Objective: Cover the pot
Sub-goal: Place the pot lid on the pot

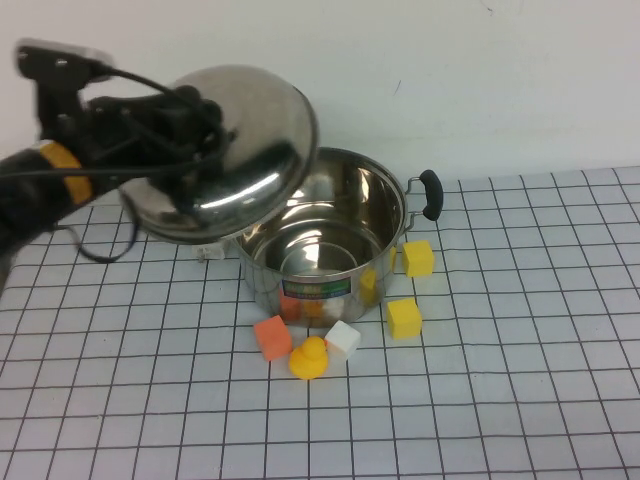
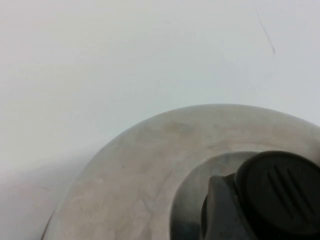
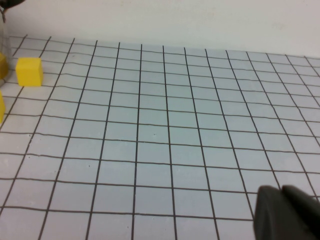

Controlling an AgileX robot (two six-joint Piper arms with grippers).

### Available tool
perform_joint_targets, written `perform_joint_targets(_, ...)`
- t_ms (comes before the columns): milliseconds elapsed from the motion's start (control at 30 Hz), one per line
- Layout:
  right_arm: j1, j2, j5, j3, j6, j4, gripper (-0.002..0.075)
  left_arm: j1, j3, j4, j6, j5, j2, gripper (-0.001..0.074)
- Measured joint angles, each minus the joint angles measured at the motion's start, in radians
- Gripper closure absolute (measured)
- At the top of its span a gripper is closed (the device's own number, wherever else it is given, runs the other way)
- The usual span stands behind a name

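Mid-carry: left gripper (image 1: 190,135) holds lid (image 1: 250,140) tilted beside pot (image 1: 325,235); next shift over, level, lower. Right gripper (image 3: 287,212) parked; shut.

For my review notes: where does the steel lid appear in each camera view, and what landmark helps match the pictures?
High view: the lid is upper left, tilted, held by the left pincer over the pot's left rim.
Left wrist view: the lid fills the lower half, its black knob at lower right.
Right wrist view: no lid; the right pincer above the grid mat.
Shared landmark: the yellow cube right of the pot shows in the high and right wrist views.
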Motion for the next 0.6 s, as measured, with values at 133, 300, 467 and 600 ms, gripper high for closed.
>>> perform_joint_targets(133, 0.0, 0.0, 0.0, 0.0, 0.0, 0.0, 0.0717, -0.095, -0.095, 0.025, 0.046, 0.109, 0.088, 0.0402)
perform_joint_targets(300, 0.0, 0.0, 0.0, 0.0, 0.0, 0.0, 0.0717, -0.217, -0.245, 0.029, 0.122, 0.236, 0.201, 0.0402)
perform_joint_targets(467, 0.0, 0.0, 0.0, 0.0, 0.0, 0.0, 0.0717, -0.268, -0.377, 0.029, 0.124, 0.261, 0.335, 0.0402)
perform_joint_targets(600, 0.0, 0.0, 0.0, 0.0, 0.0, 0.0, 0.0717, -0.275, -0.439, 0.029, 0.126, 0.272, 0.417, 0.0402)
